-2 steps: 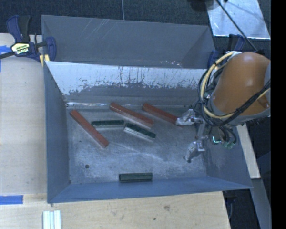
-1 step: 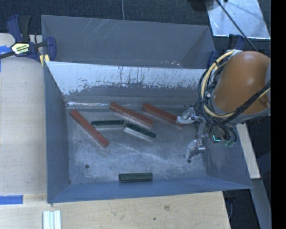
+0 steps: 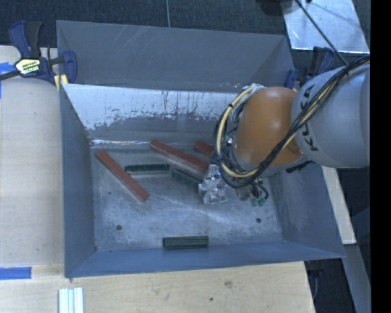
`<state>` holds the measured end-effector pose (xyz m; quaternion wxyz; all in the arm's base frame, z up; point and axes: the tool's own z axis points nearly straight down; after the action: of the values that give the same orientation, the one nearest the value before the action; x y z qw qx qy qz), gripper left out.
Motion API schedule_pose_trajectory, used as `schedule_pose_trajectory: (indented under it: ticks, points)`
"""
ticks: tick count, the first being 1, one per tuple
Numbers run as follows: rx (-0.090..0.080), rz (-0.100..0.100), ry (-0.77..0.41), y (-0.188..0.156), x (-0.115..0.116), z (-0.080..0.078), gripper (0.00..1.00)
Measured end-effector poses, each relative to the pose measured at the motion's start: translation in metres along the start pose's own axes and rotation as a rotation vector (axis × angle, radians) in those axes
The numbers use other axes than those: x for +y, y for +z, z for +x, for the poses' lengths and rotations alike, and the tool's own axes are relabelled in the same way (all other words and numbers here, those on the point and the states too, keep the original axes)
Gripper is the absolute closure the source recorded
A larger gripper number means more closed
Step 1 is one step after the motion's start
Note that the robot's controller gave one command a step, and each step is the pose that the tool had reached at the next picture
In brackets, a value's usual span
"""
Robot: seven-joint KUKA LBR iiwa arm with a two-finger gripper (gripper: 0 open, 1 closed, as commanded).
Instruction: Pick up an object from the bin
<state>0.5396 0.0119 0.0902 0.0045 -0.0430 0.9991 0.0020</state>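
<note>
My gripper (image 3: 213,190) hangs low over the bin floor, right of centre, under the orange wrist cover. Its metal tip sits at the right end of a dark green bar (image 3: 184,175) that lies slantwise. Just behind it a reddish-brown bar (image 3: 178,156) runs diagonally, and a short red piece (image 3: 204,148) pokes out beside the cover. The tips are too small and cluttered to read.
A long red-brown bar (image 3: 121,175) lies diagonally at the left of the floor. A dark green bar (image 3: 146,169) lies flat beside it. Another dark green bar (image 3: 185,242) rests against the front wall.
</note>
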Motion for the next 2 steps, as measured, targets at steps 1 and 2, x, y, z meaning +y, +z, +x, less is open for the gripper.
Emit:
schedule_pose_trajectory:
  ticks: [1,2]
  points:
    - [0.008,0.004,0.002,0.0037,-0.0027,0.0024,0.00]
    - [0.008,0.004,0.002,0.0037,-0.0028,0.0023,0.00]
